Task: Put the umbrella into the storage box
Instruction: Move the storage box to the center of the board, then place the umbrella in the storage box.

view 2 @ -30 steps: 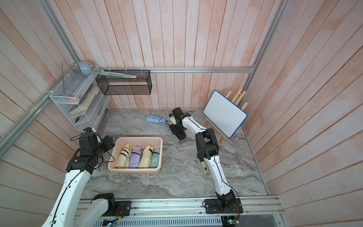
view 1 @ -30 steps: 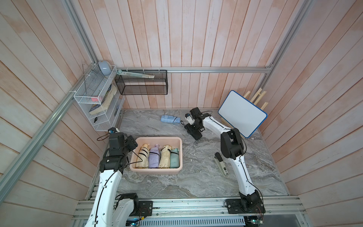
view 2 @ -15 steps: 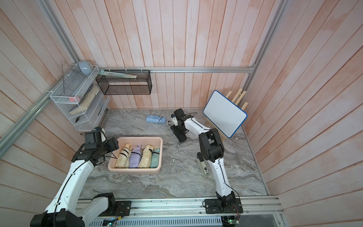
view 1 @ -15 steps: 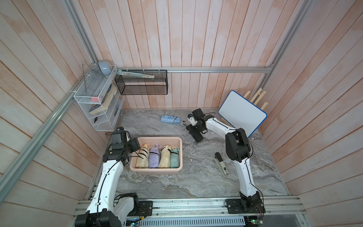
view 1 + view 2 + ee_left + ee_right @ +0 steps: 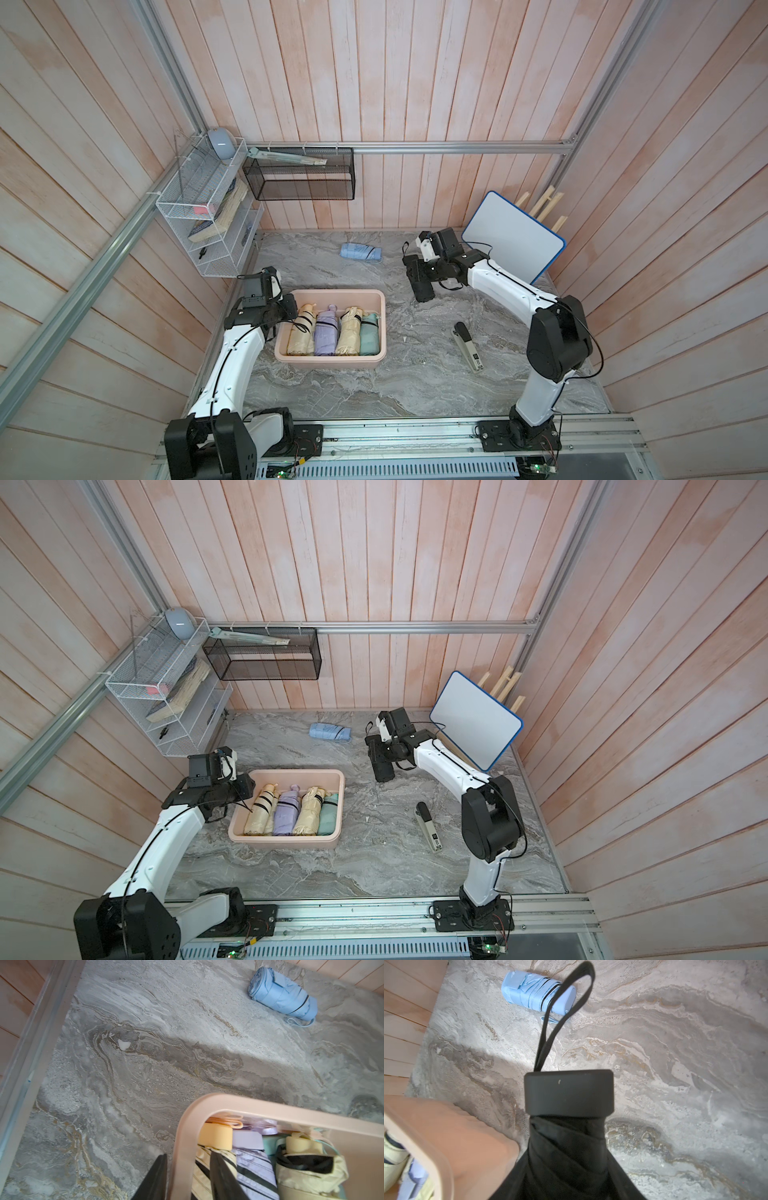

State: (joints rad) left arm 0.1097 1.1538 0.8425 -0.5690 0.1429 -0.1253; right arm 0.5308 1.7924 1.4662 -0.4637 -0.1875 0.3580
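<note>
The right fingers point(image 5: 512, 1188) clench the black umbrella point(image 5: 566, 1147). It looks light and squashy, so hold its middle. The left fingers point(image 5: 158, 1178) sit either side of the box point(image 5: 182, 1126) wall; I can't tell if they squeeze.

Robot lab cell, plank walls point(image 5: 374, 83), aluminium frame point(image 5: 457, 147), marble-print tabletop point(image 5: 415, 386)

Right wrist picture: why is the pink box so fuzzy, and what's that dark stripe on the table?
In the right wrist view the storage box blurs because the right hand is moving; the black umbrella, held in that hand, looks sharper; the dark stripe is a shadow across the marble table.
</note>
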